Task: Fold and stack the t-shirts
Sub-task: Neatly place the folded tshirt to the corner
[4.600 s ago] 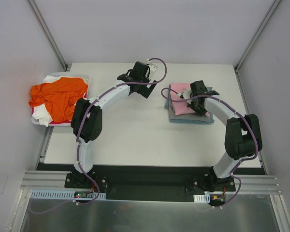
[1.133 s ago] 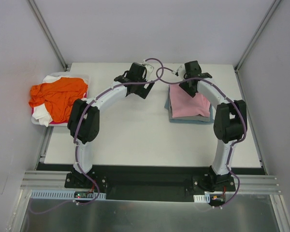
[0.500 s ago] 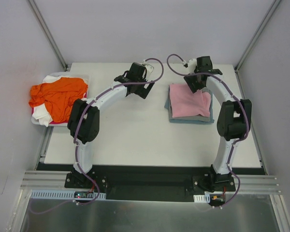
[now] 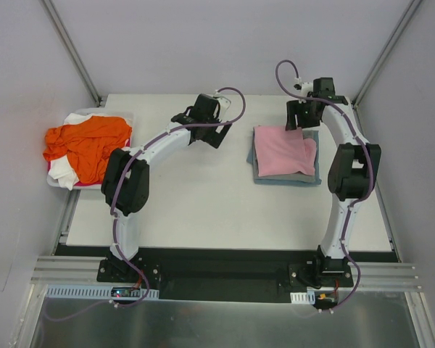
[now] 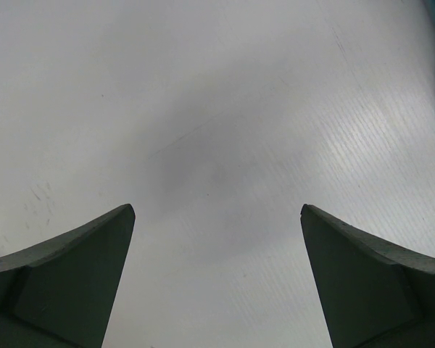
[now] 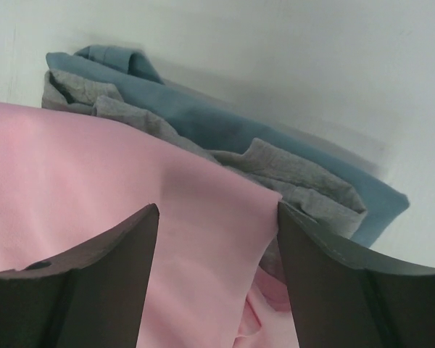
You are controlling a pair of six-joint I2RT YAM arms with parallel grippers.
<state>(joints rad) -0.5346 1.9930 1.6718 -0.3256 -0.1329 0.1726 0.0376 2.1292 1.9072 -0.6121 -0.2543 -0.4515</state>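
A light pink t-shirt [image 4: 281, 151] lies folded on top of a grey one [image 6: 297, 174] and a grey-blue one [image 4: 315, 176], stacked right of the table's middle. My right gripper [image 4: 299, 120] hangs over the stack's far right corner. It is open, its fingers [image 6: 123, 254] straddling the pink corner [image 6: 203, 217] with cloth between them. An orange t-shirt [image 4: 87, 143] and a white one [image 4: 75, 117] lie crumpled in the tray at far left. My left gripper [image 4: 213, 125] stands wide open over bare table, nothing between its fingers [image 5: 80, 268].
The white tray [image 4: 130, 116] sits at the table's left edge, partly overhanging it. Metal frame posts [image 4: 72, 51] rise at both far corners. The table [image 4: 203, 196] is white. The left arm arches across the left half.
My right gripper has moved across the stack to its far edge. The pink shirt lies flatter. The left arm has not moved.
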